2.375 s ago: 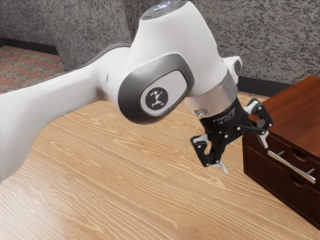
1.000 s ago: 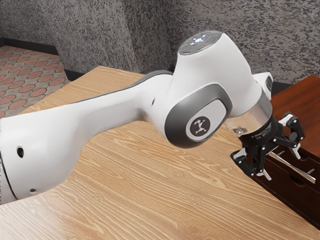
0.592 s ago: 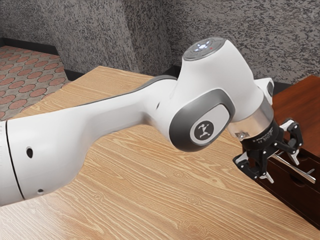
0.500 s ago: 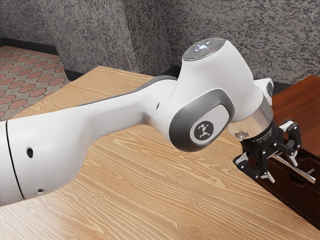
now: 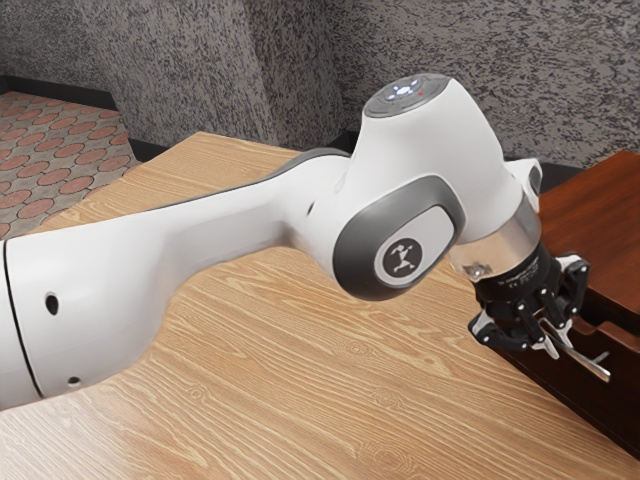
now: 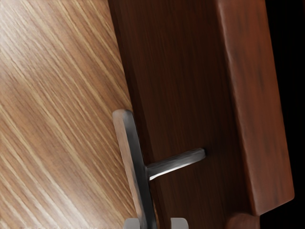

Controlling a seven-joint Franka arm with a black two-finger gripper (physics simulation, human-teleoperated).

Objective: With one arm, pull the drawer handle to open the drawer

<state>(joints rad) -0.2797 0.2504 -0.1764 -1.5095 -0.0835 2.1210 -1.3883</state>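
Your tool (image 5: 535, 325) clamps narrowly on the silver drawer handle (image 5: 583, 355) at 4 o'clock in the exterior view; the drawer (image 6: 190, 95) stands slightly out of its cabinet (image 5: 590, 220).

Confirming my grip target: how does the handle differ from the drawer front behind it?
The handle is a thin grey metal bar; the drawer front is a broad, flat panel of dark reddish wood. The handle stands off the drawer front on a short post. Shared: both run parallel.
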